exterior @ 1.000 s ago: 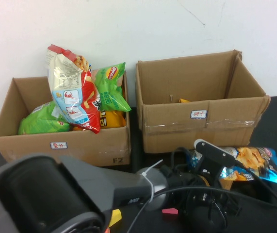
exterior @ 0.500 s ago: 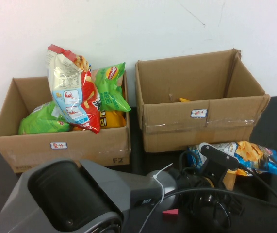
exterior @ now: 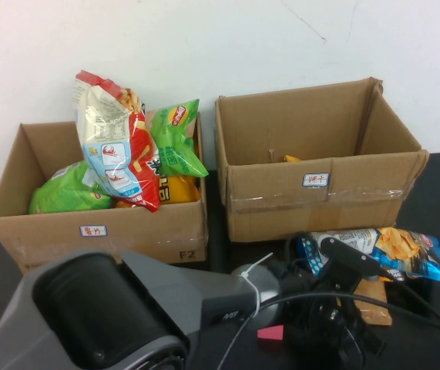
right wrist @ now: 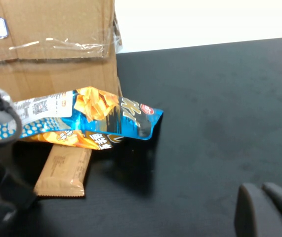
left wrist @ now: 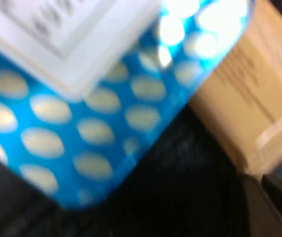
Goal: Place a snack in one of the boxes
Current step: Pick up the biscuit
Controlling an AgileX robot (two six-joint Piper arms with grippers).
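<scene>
A blue chip bag (exterior: 393, 248) lies on the black table in front of the right cardboard box (exterior: 320, 193). It partly covers a tan snack bar (exterior: 374, 302). My left gripper (exterior: 356, 271) reaches in from the lower left and hangs low over the near end of the bag. In the left wrist view the bag (left wrist: 81, 128) and the bar (left wrist: 252, 98) fill the frame, and the left gripper (left wrist: 261, 185) looks shut and empty. My right gripper (right wrist: 261, 190) is shut and empty, well above the table to the right of the bag (right wrist: 91, 118).
The left box (exterior: 96, 223) is piled with snack bags, a tall red and white one (exterior: 115, 139) on top. The right box holds only a small yellow item (exterior: 293, 159). A pink scrap (exterior: 270, 333) lies by the left arm. Bare black table (right wrist: 220, 98) lies right of the bag.
The left gripper has come down and slightly right. The blue bag lies in about the same place, and more of the tan bar shows beneath it.
</scene>
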